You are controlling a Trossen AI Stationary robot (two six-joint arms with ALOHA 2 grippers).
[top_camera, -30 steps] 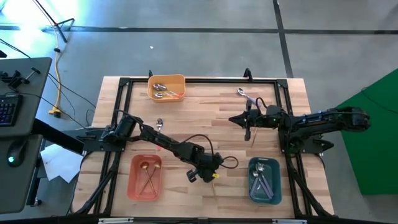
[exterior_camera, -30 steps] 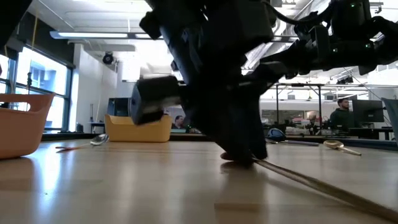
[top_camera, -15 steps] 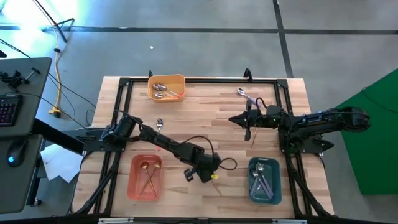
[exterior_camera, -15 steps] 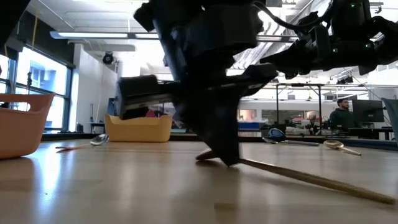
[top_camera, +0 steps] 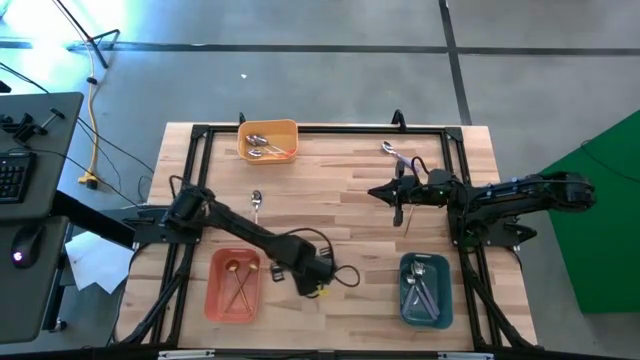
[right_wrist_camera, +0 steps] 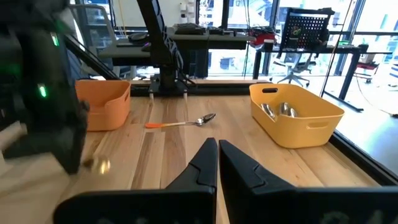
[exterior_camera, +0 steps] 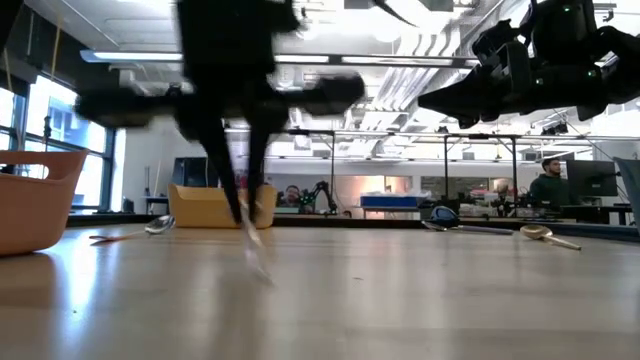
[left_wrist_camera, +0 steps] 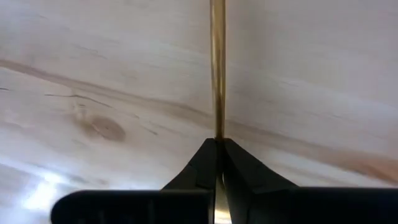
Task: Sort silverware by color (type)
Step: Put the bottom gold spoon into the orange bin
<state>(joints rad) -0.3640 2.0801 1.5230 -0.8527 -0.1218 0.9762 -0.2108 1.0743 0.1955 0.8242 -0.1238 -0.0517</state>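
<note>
left tool (left_wrist_camera: 218, 144): clenched on gold spoon (left_wrist_camera: 217, 68), thin handle
right tool (right_wrist_camera: 217, 149): clenched, empty, waiting
risk: spoon may swivel, slip onto worktop (top_camera: 350, 190)

Pale striped wood on the table (top_camera: 340, 215). Orange-yellow bin (top_camera: 268, 139) at the far edge, salmon-red bin (top_camera: 214, 291) and teal bin (top_camera: 405, 296) near the front. Gold spoon (left_wrist_camera: 217, 68) between black fingers (left_wrist_camera: 199, 168). Red-orange handle on 1 silver spoon (right_wrist_camera: 180, 123). Black arms throughout.
</note>
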